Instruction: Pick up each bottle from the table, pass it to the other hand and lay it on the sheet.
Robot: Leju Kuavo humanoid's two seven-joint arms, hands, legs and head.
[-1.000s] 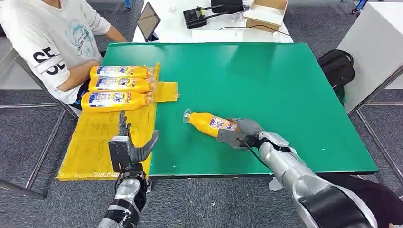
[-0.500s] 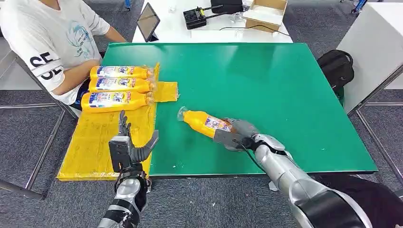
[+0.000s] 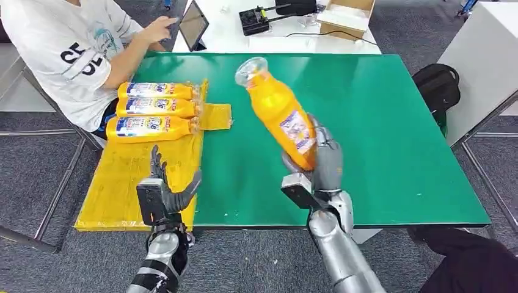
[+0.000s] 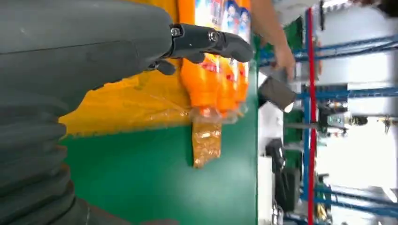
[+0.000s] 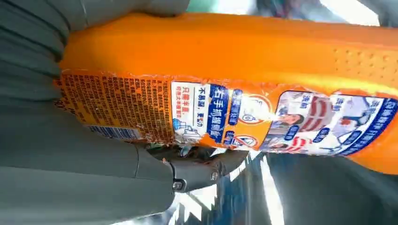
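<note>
Green matting covers the table point(image 3: 379, 128) at the centre of the scene, with a yellow sheet point(image 3: 125, 183) spread over its left end and grey carpet on the floor around it. Raised above the near half of the table, the robot's right hand point(image 3: 317, 165) grips an orange bottle point(image 3: 281, 113) by its lower end; the bottle tilts up and away to the left, its clear cap uppermost. From the right wrist camera, the bottle point(image 5: 244, 89) runs across the frame with its printed label facing the lens and the hand's grey thumb and fingers point(image 5: 206, 171) wrapped around it. The left hand point(image 3: 164, 190) is released, fingers apart and pointing up, holding nothing, poised over the near edge of the yellow sheet where it meets the green. From the left wrist camera, its dark fingers point(image 4: 211, 40) reach out over the sheet point(image 4: 126, 98) towards the bottles. Three more orange bottles point(image 3: 156, 110) lie side by side on the far part of the sheet, caps towards the green surface. A person in a white T-shirt point(image 3: 67, 55) sits at the far left corner, one hand reaching to a tablet point(image 3: 192, 25) propped on a white table point(image 3: 232, 39) beyond. That table also carries a black device point(image 3: 256, 20) and an open cardboard box point(image 3: 345, 15). A black backpack point(image 3: 438, 88) rests on the floor to the right.
</note>
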